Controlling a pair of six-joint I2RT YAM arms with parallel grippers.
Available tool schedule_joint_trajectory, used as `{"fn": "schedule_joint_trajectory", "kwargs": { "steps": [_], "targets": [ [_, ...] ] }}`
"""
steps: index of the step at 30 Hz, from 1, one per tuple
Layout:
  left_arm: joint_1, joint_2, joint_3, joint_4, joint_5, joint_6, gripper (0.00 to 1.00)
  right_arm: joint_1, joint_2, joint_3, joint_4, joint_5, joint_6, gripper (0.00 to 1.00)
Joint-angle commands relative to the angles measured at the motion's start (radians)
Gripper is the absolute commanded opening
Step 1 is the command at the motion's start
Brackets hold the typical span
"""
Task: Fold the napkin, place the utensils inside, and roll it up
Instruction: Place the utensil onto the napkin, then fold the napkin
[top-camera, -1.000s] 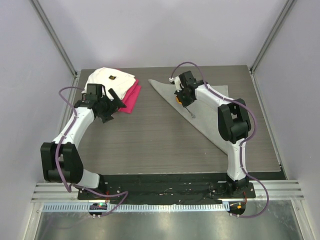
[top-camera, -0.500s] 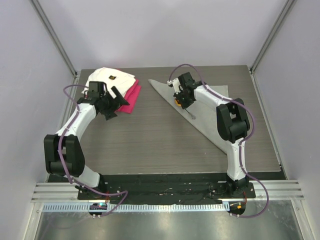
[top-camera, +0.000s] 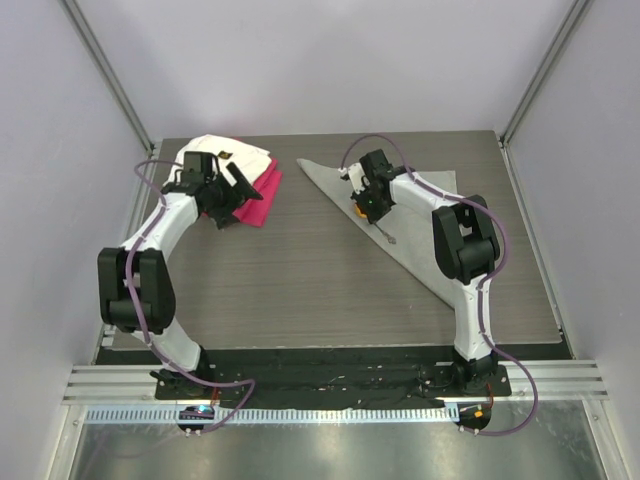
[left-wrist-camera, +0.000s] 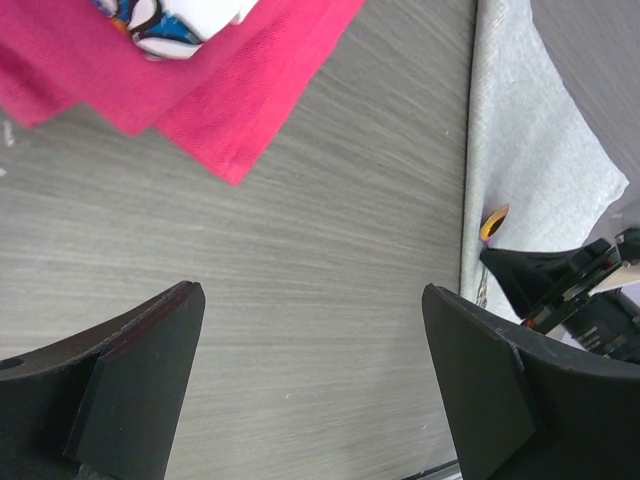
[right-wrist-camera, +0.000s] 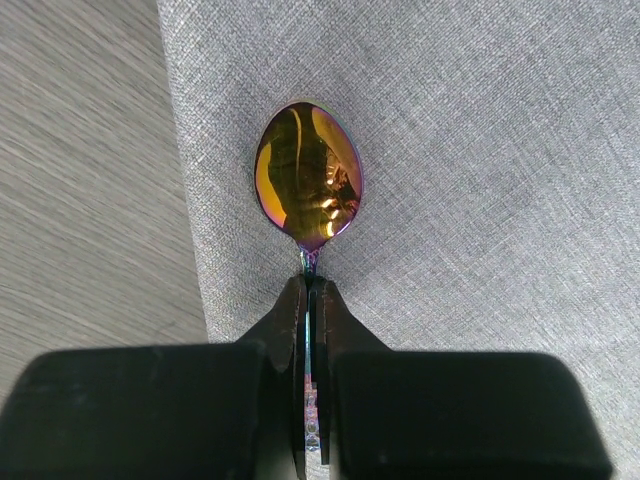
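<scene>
Spoon pinched at neck in right jaws (left jaws wide); near napkin edge, could be dropped off-cloth

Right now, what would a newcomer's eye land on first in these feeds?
First, the spoon: its mirror-bright orange-gold bowl stands out in the right wrist view, over the grey napkin close to its edge, with the right gripper shut on the stem. Next, the magenta cloth at the far left of the table, partly under a white cloth, with the left gripper open over bare wood beside it.
</scene>
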Motion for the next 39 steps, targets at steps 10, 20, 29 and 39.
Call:
{"fn": "schedule_joint_trajectory", "kwargs": {
  "steps": [10,20,29,39],
  "targets": [
    [-0.104,0.307,0.283,0.231,0.045,-0.171,0.92,-0.009,-0.050,0.021,-0.010,-0.013,0.024,0.50],
    [-0.140,0.610,0.525,0.386,0.007,-0.273,0.82,-0.010,-0.228,0.014,0.047,-0.108,0.191,0.64],
    [-0.152,0.803,0.726,0.390,-0.002,-0.307,0.77,-0.010,-0.358,-0.065,0.086,-0.145,0.312,0.64],
    [-0.163,0.897,0.835,0.343,-0.009,-0.316,0.53,-0.018,-0.388,-0.129,0.095,-0.139,0.388,0.64]
  ]
}}
